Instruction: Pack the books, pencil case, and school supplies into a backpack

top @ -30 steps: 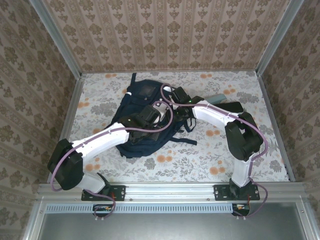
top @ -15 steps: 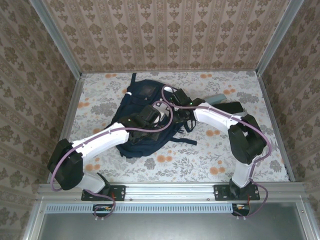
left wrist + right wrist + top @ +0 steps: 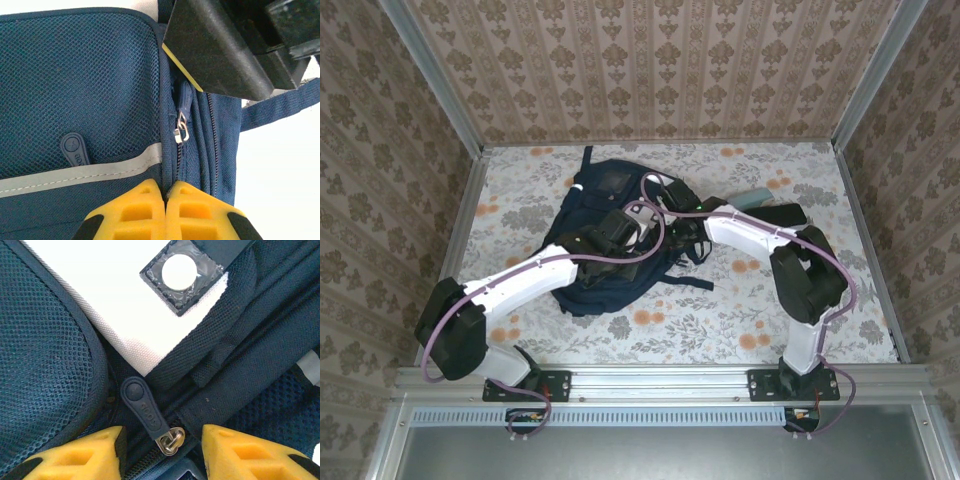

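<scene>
Over backpack (image 3: 603, 190), mid-table: right gripper (image 3: 162, 436) edged left, jaws apart astride zipper pull (image 3: 143, 407); left gripper (image 3: 165, 192) stays closed at seam. Zip-opening likely next, packing not begun.

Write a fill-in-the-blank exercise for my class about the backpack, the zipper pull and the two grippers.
1. The backpack lying on the table is dark ____.
2. The left gripper is ____, its fingers touching each other.
3. The right gripper is ____, with a zipper pull between its fingers.
4. The fingers of both grippers are coloured ____.
Missing words: blue; shut; open; yellow.
</scene>
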